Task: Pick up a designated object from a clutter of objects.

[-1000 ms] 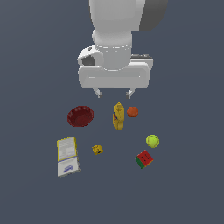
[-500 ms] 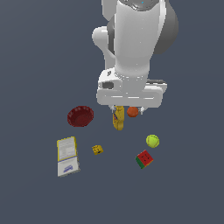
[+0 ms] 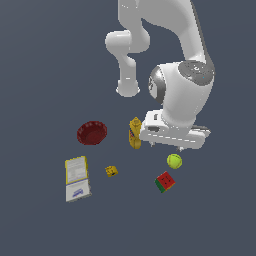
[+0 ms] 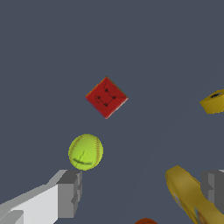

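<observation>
Two grey fingers (image 4: 70, 192) of the claw (image 4: 142, 192) stand wide apart in the wrist view, spread and gripping nothing. The tennis ball (image 4: 85, 152) lies just past one finger, outside the gap and not touching it. The base of the mustard bottle (image 4: 188, 194) shows close beside the other finger; whether they touch cannot be told. A sliver of the orange ball (image 4: 145, 221) shows at the picture's edge between the fingers.

Beyond the tennis ball sits the red-and-green cube (image 4: 106, 97), red face up with small dark marks, and off to one side a corner of the small yellow block (image 4: 214, 101).

In the exterior view the claw (image 3: 166, 145) hangs low, its fingertips barely showing under the white hand. The tennis ball (image 3: 174, 161) rests on the floor just below it, with the cube (image 3: 165, 182) nearby. The mustard bottle (image 3: 135, 133) stands upright against the hand's side toward the exterior view's left. Farther left are the yellow block (image 3: 111, 171), the dark red bowl (image 3: 92, 133) and one flat yellow-and-white box.

Since half a second ago the arm has swung toward the exterior view's right and dropped, from above the bottle to beside the tennis ball. The orange ball is now hidden behind the hand.
</observation>
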You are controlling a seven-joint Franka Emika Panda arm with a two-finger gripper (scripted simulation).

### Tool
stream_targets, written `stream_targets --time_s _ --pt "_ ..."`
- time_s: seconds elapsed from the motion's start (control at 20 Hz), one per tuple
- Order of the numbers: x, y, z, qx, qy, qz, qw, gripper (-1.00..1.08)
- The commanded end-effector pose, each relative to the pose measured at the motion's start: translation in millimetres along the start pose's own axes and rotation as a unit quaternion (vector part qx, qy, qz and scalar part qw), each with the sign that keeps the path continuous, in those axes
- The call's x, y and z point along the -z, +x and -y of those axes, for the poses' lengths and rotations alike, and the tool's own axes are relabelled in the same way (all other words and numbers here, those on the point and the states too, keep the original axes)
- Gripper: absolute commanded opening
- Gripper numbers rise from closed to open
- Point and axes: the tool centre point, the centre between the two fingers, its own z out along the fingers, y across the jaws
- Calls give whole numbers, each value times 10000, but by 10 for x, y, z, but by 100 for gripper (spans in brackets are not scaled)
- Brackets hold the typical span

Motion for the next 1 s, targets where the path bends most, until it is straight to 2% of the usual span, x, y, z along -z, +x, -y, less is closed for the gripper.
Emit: stream_targets --time_s 0.0,0.45,0.95 --pt "-249 -52 196 -124 -23 25 9999 100" --pt "-843 -246 628 -394 -88 83 9992 100" --pt "-991 -306 716 -443 -105 100 9989 100"
